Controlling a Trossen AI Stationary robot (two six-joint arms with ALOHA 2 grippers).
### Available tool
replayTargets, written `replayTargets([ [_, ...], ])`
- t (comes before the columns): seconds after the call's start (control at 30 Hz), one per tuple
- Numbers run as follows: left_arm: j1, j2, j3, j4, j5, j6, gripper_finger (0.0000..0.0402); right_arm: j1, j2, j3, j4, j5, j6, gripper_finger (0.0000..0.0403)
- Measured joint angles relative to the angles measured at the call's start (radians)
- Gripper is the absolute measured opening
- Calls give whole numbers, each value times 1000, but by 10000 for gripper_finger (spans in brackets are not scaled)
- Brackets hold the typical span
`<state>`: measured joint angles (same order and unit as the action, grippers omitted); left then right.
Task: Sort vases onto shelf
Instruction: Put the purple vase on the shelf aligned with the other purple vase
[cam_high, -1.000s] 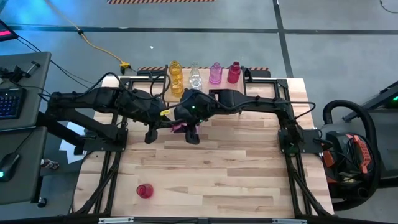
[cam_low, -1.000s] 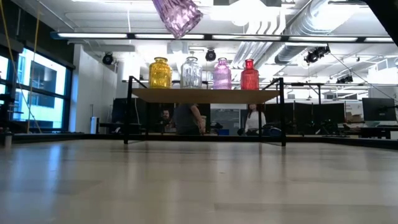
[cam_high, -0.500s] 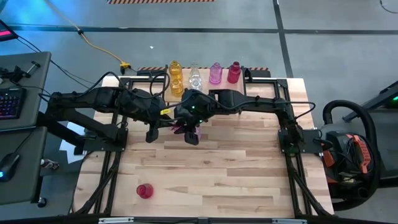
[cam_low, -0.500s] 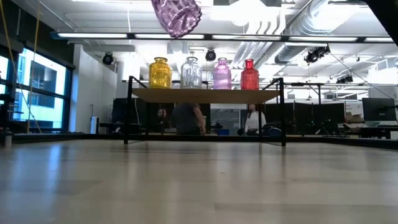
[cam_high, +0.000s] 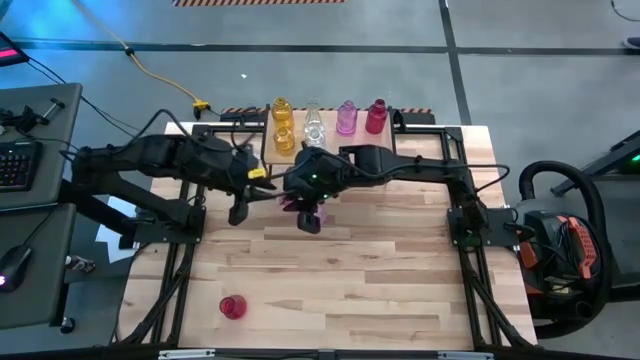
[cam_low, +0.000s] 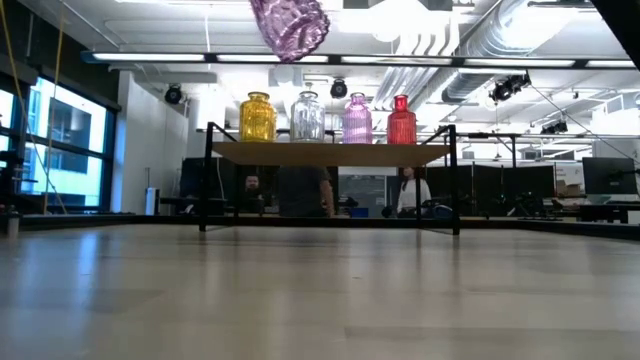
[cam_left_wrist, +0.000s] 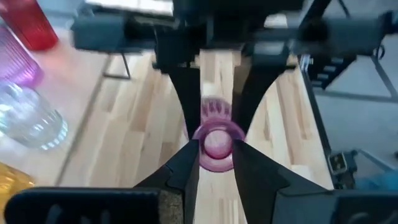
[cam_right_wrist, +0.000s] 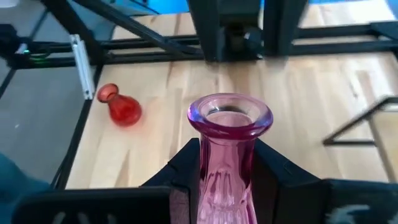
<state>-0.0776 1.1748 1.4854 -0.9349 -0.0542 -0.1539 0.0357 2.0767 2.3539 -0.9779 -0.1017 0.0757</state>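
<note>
A pink vase (cam_right_wrist: 229, 134) hangs in the air over the table's far middle, in front of the shelf (cam_low: 330, 153). My right gripper (cam_right_wrist: 229, 171) is shut on it. My left gripper (cam_left_wrist: 216, 158) faces it from the table's left, open, with its fingertips on either side of the vase's mouth (cam_left_wrist: 216, 135). On the shelf a yellow (cam_low: 257, 118), a clear (cam_low: 307, 117), a pink (cam_low: 357, 119) and a red vase (cam_low: 401, 121) stand in a row. Another red vase (cam_high: 232, 306) stands upright on the table, near left. My right gripper pinches the pink vase's neck (cam_right_wrist: 229, 155) between its two fingers, below the flared rim. The fingers slant down from the table's right. The vase is lifted clear and tilted, its mouth toward my left arm and its round body (cam_low: 290, 22) hanging lowest. My left gripper stands at the vase's rim (cam_left_wrist: 199, 134); I cannot tell whether its fingertips touch it.
Both arms meet just in front of the shelf at the table's far edge. Black frame rails (cam_high: 470, 230) run along the table's left and right sides. The bare wood of the tabletop (cam_high: 380, 290) stretches across the near half. People show in the room behind the shelf.
The pink vase has tipped a little in the air as my right gripper rolled. Its body has shifted slightly toward the table's right. It has stayed well above the table.
</note>
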Motion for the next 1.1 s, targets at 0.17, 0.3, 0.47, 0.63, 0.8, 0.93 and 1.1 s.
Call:
replayTargets([
  [0.17,0,-2,57,-20,-22,4,90,0,-30,-1,-7,101,32,71],
  [0.3,0,-11,77,-57,-32,30,90,0,-57,1,-34,204,33,71],
  [0.47,0,-28,77,-89,-63,35,90,-13,-104,1,-92,318,48,71],
  [0.63,0,-32,77,-98,-106,38,90,-42,-145,1,-171,419,58,71],
  [0.8,0,-34,77,-98,-147,60,90,-96,-181,-8,-210,438,46,71],
  [0.93,21,-34,77,-97,-151,45,90,-151,-221,-42,-224,420,14,71],
  [1.1,59,-34,77,-103,-152,27,90,-220,-290,-123,-263,396,3,71],
])
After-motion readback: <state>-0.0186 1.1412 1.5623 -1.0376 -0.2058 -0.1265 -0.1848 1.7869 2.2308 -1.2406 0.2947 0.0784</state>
